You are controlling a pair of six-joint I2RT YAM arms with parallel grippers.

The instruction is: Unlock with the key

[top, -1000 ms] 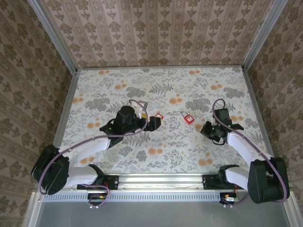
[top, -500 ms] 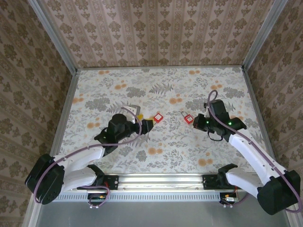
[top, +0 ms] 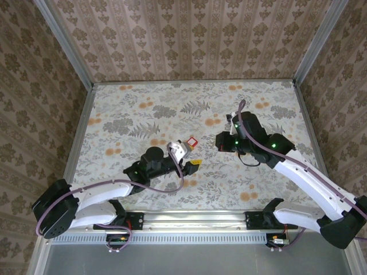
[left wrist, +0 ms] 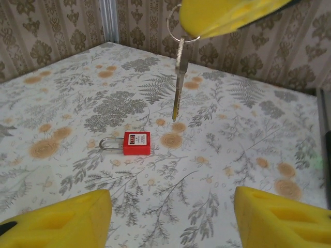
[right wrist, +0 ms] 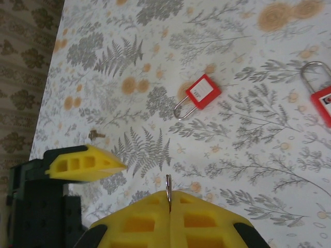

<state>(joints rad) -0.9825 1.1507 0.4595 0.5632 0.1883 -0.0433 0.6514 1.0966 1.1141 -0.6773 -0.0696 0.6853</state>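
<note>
Floral-print table [top: 126, 103] is stretching between papered walls [top: 189, 40]. Toward its near edge, left of middle, the left gripper [left wrist: 170, 217] is hovering with fingers spread. Close to the table's middle the red padlock [left wrist: 136, 143] is lying flat, while the right gripper [right wrist: 168, 206] is pinching the key [left wrist: 179, 77], dangling it near the padlock.

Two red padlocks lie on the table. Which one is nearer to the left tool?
The padlock seen whole in the right wrist view, lying just beyond the open left tool. The second padlock, cut by that view's right edge, lies farther off.
</note>
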